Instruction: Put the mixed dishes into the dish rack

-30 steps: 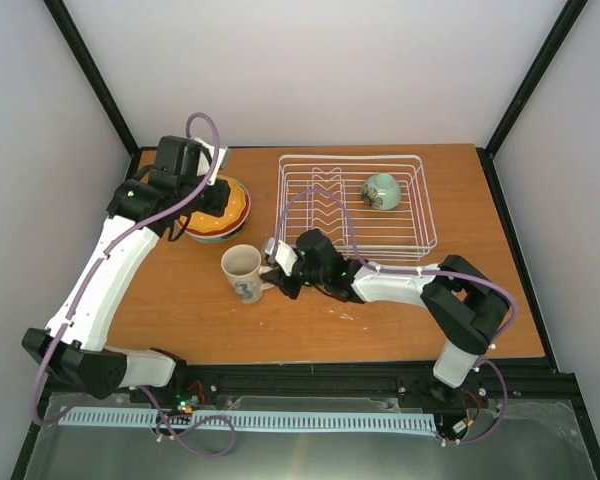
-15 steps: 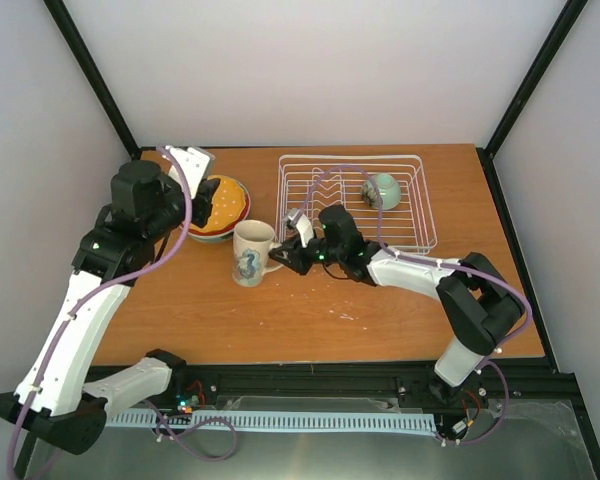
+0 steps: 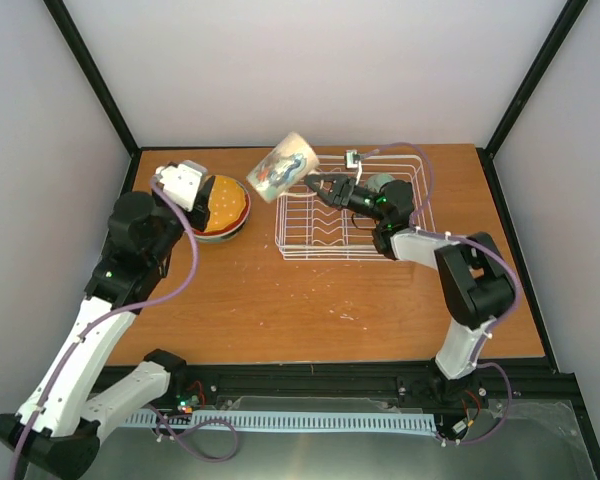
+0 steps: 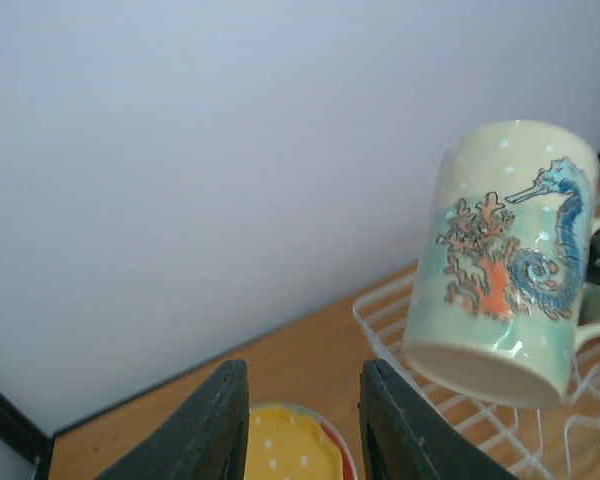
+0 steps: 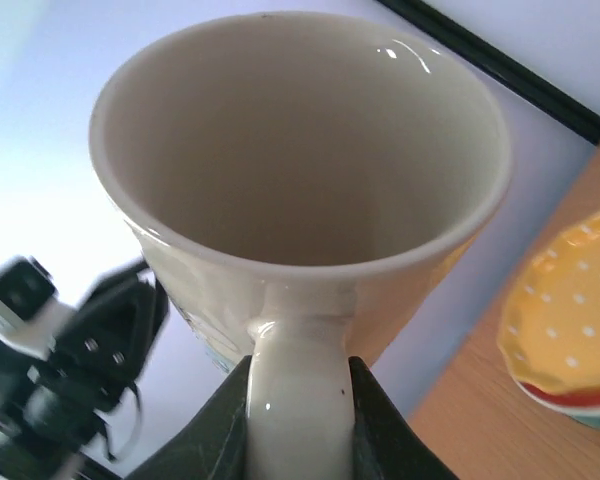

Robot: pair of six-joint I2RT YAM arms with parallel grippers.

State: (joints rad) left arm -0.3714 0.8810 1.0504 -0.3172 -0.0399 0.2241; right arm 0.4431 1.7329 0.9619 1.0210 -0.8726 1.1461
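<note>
**Right gripper holding the mug aloft over the rack's end**

The right gripper (image 3: 316,182) is pinching the handle of the cream mug (image 3: 283,167), one dark finger (image 5: 230,410) pressing on each side of it. The mug is hanging clear of the table (image 3: 280,300), tilted, with its mouth facing back toward the wrist and its base pointing away from the fingertips. The seahorse picture is showing to the left wrist camera.

Under the mug and the gripper, the left end of the white dish rack (image 3: 310,252) is lying with its upright prongs just below the fingers. The right wrist and its cable are crossing over the rack's middle and covering most of the small teal bowl (image 3: 383,181) sitting in the rack behind the gripper.

Beyond the mug's base, past the rack's edge, the plates are sitting in a stack on the table, the orange-yellow scalloped plate (image 3: 225,200) on top and a red-and-teal rim showing beneath it.

The left gripper (image 3: 205,200) is hovering over that stack with its fingers (image 4: 225,420) spread and nothing between them. From its own camera, the mug is hanging ahead and to the right.
</note>
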